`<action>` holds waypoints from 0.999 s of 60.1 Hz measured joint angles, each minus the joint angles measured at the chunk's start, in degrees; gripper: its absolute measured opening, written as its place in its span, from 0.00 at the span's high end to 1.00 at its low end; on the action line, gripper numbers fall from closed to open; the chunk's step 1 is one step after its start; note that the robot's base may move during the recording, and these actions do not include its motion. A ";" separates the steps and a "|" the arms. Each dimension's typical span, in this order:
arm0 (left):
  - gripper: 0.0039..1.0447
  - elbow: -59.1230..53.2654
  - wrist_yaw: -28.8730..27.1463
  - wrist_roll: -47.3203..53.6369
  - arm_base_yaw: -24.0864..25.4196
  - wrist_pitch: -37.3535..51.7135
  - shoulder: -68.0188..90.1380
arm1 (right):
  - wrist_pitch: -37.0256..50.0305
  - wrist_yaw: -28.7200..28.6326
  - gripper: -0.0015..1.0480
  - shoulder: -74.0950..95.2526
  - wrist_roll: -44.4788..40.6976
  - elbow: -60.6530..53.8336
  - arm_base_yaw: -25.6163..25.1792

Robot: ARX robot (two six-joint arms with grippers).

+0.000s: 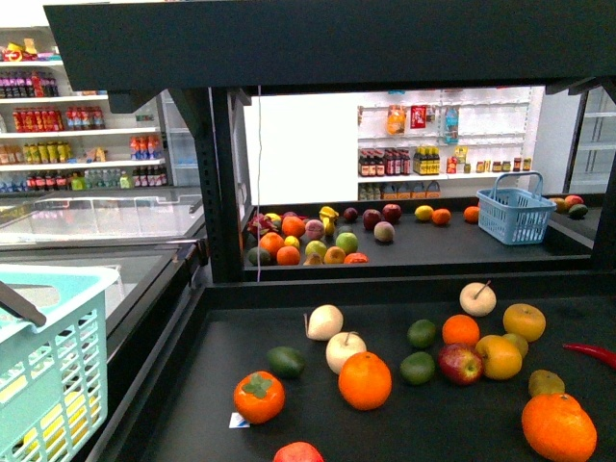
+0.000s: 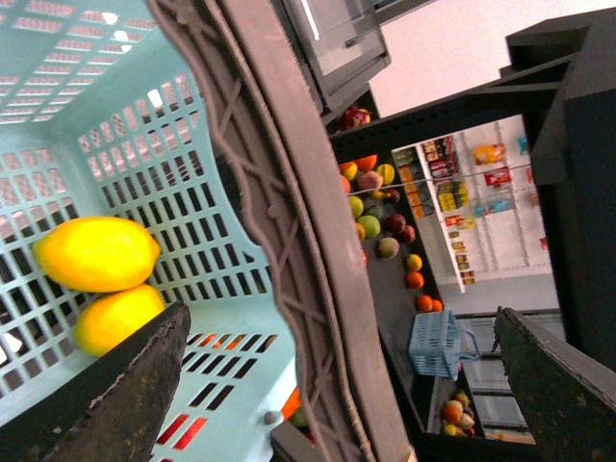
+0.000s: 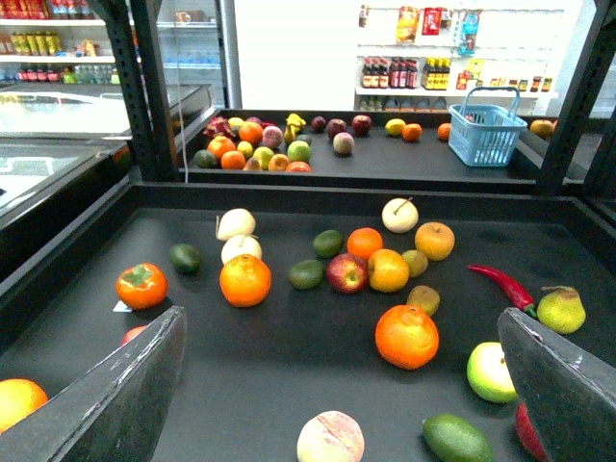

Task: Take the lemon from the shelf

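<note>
Lemon pick: approach not yet begun

Status: the right gripper [image 3: 339,318] hangs above the near edge of the shelf [image 1: 221,385]. Its jaws stand wide apart with nothing between them. It does not show in the front view, so it is still short of the fruit.

Landmark is the red apple [image 1: 460,364] in the fruit cluster on the near tray. Target is judged to be the lemon [image 1: 500,356], a smooth yellow fruit touching the apple on the side away from the big orange [image 1: 365,380]. Its hue runs slightly orange, so the identification is likely rather than certain. From the right wrist, the same lemon [image 3: 388,270] sits against the apple [image 3: 346,272]. A small orange [image 3: 365,243] lies just behind the apple.

The left gripper [image 2: 342,310] also has its jaws spread. The grey handle [image 2: 289,221] of a teal basket [image 2: 183,183] crosses the gap. I cannot tell whether the handle rests on the fingers. Two yellow fruits [image 2: 96,253] lie in the basket.

Step in hand: pre-reach, aligning over the tray.

Next move, as judged: carry the right gripper forward and down past the apple. Straddle the lemon across its short axis. Neighbours crowd it closely, so one finger must enter on the side away from the apple, or the apple gets nudged.
</note>
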 joint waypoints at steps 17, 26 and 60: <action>0.07 2.25 -8.39 16.39 1.03 -20.85 -12.66 | 0.02 0.00 0.07 0.00 0.00 0.00 0.00; 0.14 -2.40 -11.34 34.27 -5.86 -15.08 -28.81 | 0.00 0.00 0.07 0.00 0.00 0.00 0.00; 0.98 -35.50 -16.04 57.66 -19.89 -7.82 -60.76 | 0.02 0.00 0.07 -0.02 0.00 0.00 0.00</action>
